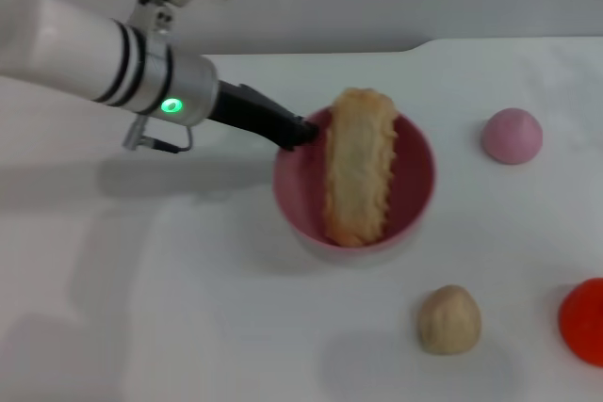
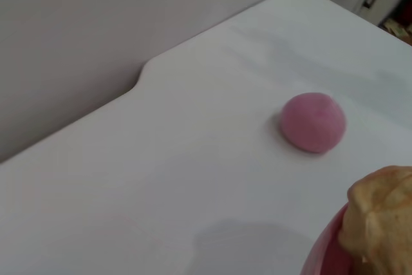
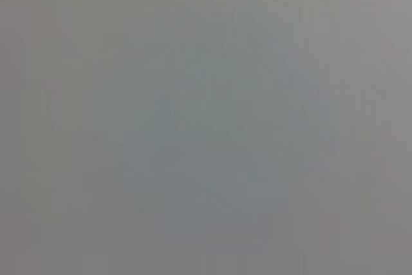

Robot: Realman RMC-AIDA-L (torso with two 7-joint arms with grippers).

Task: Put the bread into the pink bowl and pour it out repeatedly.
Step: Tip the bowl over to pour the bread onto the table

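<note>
Head view: left hand (image 1: pixel 303 131) grips pink bowl (image 1: pixel 415 197) rim, bread (image 1: pixel 359 165) inside; pink dome (image 1: pixel 512 135), bun (image 1: pixel 449 319) nearby.

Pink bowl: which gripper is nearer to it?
Left. The left gripper is at the pink bowl's rim, beside the bread. The right gripper is out of view.

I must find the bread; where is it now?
In the head view the bread lies across the pink bowl at table centre, with the left pincer at the bowl's rim.

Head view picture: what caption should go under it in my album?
Left pincer at the pink bowl rim, the bread lying across the bowl.
</note>
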